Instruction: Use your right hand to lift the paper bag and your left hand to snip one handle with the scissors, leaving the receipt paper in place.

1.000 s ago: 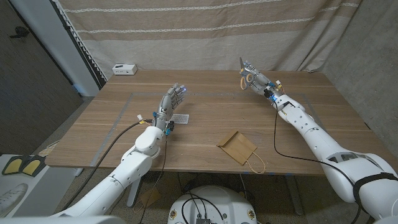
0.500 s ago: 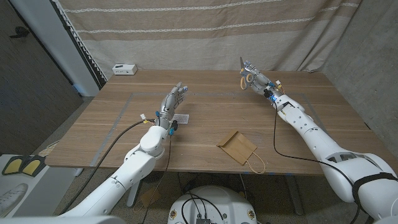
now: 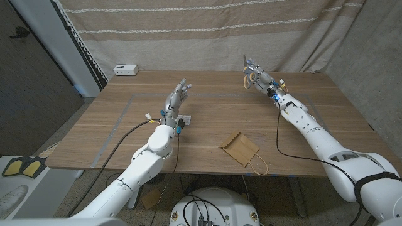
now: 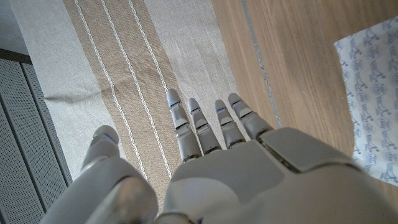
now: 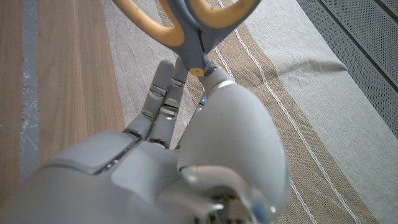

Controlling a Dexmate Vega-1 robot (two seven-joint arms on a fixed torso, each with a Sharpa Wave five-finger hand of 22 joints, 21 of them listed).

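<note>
Right hand grasps the scissors raised over the desk's far side; left hand released, fingers spread above the receipt paper; paper bag lies flat near the front edge

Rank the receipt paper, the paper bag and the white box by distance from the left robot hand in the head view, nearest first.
1. Receipt paper: just beside the left robot hand.
2. Paper bag: toward the table's near edge, right of centre.
3. White box: far left corner, close to the bag's distance, so ranks 2 and 3 are uncertain.
</note>
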